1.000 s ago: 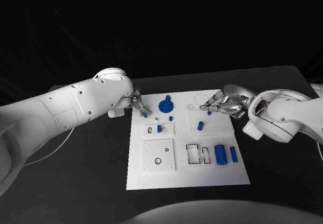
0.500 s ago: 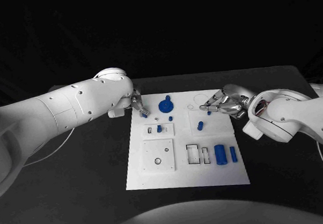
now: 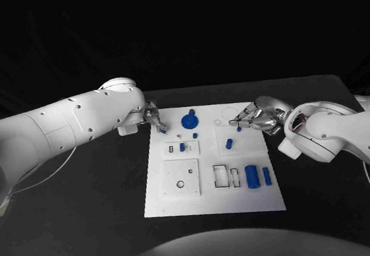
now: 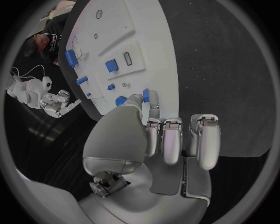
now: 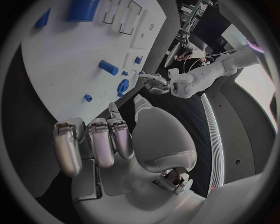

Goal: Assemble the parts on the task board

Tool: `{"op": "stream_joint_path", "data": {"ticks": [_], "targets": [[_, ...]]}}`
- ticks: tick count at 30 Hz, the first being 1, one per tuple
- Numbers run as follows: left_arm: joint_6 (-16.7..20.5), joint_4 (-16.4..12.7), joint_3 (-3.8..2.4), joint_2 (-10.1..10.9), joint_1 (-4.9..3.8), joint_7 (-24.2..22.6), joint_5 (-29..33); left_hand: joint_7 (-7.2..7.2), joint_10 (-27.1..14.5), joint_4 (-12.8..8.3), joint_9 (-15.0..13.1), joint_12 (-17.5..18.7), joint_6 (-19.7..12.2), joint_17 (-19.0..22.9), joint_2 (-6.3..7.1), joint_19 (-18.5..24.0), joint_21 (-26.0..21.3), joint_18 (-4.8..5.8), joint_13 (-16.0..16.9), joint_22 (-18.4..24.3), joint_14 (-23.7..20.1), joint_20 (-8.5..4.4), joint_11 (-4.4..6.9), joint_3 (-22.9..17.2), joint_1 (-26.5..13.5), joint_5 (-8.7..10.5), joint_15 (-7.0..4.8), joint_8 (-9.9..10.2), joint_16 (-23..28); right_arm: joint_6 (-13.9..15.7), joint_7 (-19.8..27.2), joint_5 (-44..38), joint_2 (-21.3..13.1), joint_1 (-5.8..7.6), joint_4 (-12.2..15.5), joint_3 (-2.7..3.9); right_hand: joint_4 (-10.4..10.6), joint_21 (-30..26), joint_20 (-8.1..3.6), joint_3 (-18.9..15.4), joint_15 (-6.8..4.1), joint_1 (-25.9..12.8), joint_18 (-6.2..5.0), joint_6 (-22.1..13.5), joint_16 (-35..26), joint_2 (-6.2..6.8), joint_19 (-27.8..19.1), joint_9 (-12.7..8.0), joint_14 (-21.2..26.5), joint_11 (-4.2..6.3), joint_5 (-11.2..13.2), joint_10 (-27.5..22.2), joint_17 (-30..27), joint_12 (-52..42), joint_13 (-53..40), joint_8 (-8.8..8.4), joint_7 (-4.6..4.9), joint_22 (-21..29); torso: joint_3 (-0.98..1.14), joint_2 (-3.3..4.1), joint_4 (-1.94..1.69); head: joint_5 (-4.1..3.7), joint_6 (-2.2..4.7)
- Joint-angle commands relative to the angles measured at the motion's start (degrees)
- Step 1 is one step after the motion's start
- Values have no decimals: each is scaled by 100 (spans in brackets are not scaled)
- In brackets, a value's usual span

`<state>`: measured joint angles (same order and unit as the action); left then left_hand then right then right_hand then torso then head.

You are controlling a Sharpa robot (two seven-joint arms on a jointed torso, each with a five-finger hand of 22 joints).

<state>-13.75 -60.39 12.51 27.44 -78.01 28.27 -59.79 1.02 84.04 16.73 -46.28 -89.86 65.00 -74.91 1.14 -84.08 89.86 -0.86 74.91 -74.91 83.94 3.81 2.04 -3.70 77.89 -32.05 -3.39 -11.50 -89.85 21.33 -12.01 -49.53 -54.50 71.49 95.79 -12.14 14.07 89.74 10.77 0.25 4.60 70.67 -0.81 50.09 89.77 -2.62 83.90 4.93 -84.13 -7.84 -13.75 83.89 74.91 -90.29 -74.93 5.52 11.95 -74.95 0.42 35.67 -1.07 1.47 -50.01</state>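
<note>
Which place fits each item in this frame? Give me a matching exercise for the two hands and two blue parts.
Items:
1. left hand
2. right hand
3. large blue cylinder
4. round blue part

Places on the task board:
A. near right area, lying flat
B. far left corner, pinching a small blue piece
C. far right edge
D. far middle, between the hands

Pairs: 1-B, 2-C, 3-A, 4-D
</note>
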Motion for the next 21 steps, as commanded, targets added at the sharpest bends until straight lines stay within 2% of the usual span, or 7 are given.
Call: {"op": "stream_joint_path", "data": {"ticks": [1, 4, 7, 11, 13, 18, 21], "targets": [[232, -270, -20, 142, -94, 94, 441, -11, 596, -6, -10, -14, 62, -1509, 17, -592, 14, 86, 1509, -1509, 606, -3, 10, -47, 65, -14, 3, -22, -15, -15, -1, -194, -4, -4, 15, -1, -11, 26, 48, -9, 44, 29, 81, -22, 23, -37, 610, -9, -587, -45, -31, 611, 1509, 29, -1507, 20, 28, -1505, 6, 2, -6, 5, 1], [279, -551, -2, 314, -162, 234, 596, -12, 596, -5, -13, -14, 70, -1509, 35, -592, 14, 86, 1509, -1509, 606, -4, 11, -50, 71, -11, 3, -25, -15, 8, 10, -209, -1, -4, 23, -1, -11, 26, 48, -9, 44, 30, 81, -21, 23, -37, 610, -9, -587, -45, -31, 611, 1509, 29, -1507, 21, 28, -1505, 11, -2, 1, 32, 1], [266, -807, 21, 452, -197, 391, 679, -10, 596, 0, -17, -14, 80, -1509, 68, -592, 14, 86, 1509, -1509, 606, -5, 11, -48, 67, -10, 3, -28, -15, 27, 15, -214, 0, -4, 28, -1, -11, 26, 48, -9, 44, 30, 81, -21, 23, -38, 610, -9, -587, -45, -32, 611, 1509, 29, -1507, 21, 28, -1505, 7, 0, 1, 30, 1], [218, -1220, 43, 634, -224, 757, 770, -11, 596, -1, -18, -14, 81, -1509, 104, -592, 14, 86, 1509, -1509, 606, -6, 11, -47, 67, -14, 2, -25, -15, 41, 15, -218, 1, -4, 32, -1, -11, 26, 48, -9, 44, 30, 81, -21, 23, -38, 610, -9, -587, -45, -32, 611, 1509, 29, -1507, 21, 28, -1505, 1, 2, -7, 26, 1], [225, -1416, 50, 705, -230, 977, 804, -12, 596, -3, -18, -14, 80, -1509, 119, -592, 14, 86, 1509, -1509, 606, -7, 11, -48, 70, -16, 2, -23, -15, 43, 15, -219, 6, -4, 31, -1, -11, 26, 48, -9, 44, 30, 81, -21, 23, -38, 610, -9, -587, -45, -32, 611, 1509, 29, -1507, 21, 28, -1505, 1, -1, 4, 51, 1], [206, -1759, 59, 775, -237, 1487, 842, -19, 596, -14, -20, -14, 76, -1509, 139, -592, 14, 86, 1509, -1509, 606, -10, 16, -89, 125, -30, -4, -15, -15, 50, 17, -219, 15, -4, 20, -1, -11, 26, 48, -9, 44, 30, 81, -21, 23, -38, 610, -9, -587, -45, -32, 611, 1509, 29, -1507, 21, 28, -1505, -8, -3, 0, 48, 1], [193, -1837, 70, 746, -237, 1683, 831, -18, 596, -17, -22, -14, 75, -1509, 148, -592, 14, 86, 1509, -1509, 606, -12, 17, -114, 157, -32, -8, -12, -15, 52, 20, -219, 24, -4, 17, -1, -11, 26, 48, -9, 44, 30, 81, -21, 23, -38, 610, -9, -587, -45, -32, 611, 1509, 29, -1507, 21, 28, -1505, 0, -2, 4, 71, 1]]}}
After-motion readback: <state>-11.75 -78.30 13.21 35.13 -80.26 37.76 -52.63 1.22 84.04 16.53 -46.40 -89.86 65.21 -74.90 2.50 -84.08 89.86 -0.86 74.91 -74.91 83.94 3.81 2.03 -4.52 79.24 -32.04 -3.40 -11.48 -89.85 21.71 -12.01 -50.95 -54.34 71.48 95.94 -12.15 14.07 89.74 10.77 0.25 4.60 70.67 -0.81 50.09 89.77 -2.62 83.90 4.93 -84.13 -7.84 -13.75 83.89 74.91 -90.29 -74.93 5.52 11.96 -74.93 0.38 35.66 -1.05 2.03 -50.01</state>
